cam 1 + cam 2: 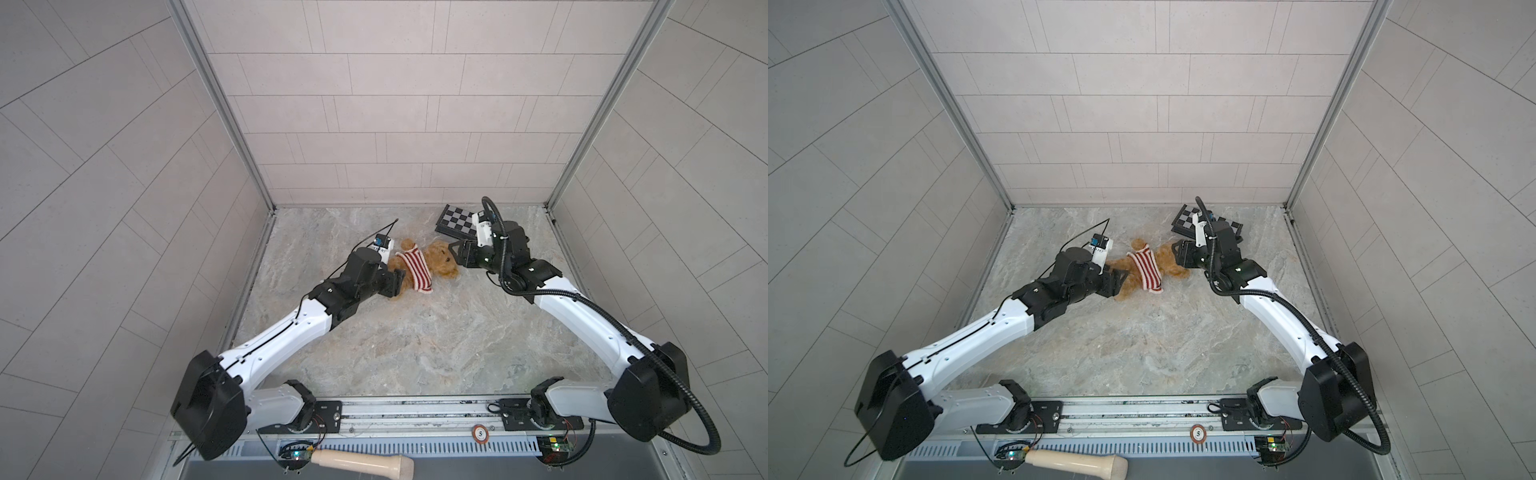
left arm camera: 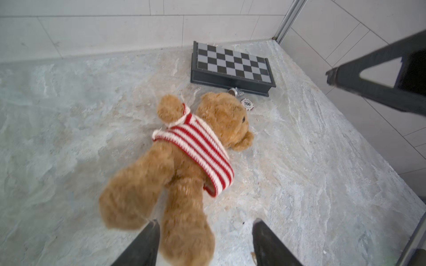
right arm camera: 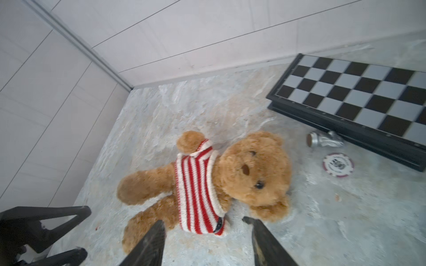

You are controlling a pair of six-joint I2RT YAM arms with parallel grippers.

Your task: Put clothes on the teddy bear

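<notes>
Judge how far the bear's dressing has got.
Done: the sweater is on the bear, one arm out through a sleeve. In hand: nothing; left gripper and right gripper both stand open. Left: the other arm does not show, so that sleeve may need checking.

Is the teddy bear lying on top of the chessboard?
No, the teddy bear lies on the marble table, apart from the chessboard.

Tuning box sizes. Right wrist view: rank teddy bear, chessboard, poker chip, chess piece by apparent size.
1. teddy bear
2. chessboard, cropped by frame, so rank unsure
3. poker chip and silver chess piece, about alike
</notes>
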